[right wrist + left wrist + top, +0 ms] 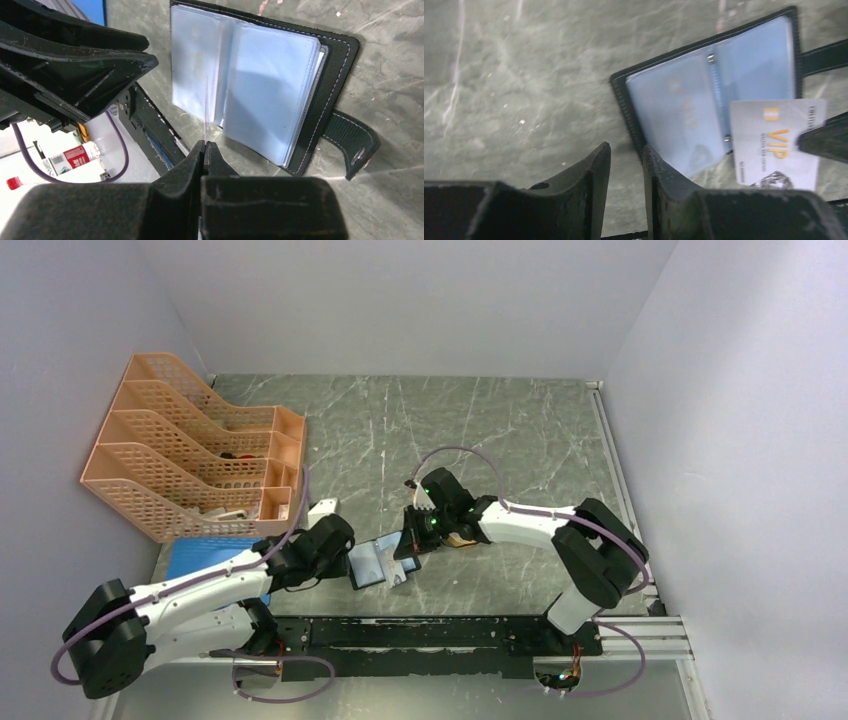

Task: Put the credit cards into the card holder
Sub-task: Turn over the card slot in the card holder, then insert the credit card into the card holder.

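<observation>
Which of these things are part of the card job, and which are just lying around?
Part of the job:
- the open black card holder
- the white VIP credit card, pinched in the right end effector
- the left end effector, open and empty beside the holder

Just lying about:
- the orange file rack
- the blue pad

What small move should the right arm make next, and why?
Probably ease the card toward a pocket mouth of the card holder. The right gripper is shut on the card, which hangs over the open pages but sits in no pocket yet; the left gripper is open beside them, holding nothing.
</observation>
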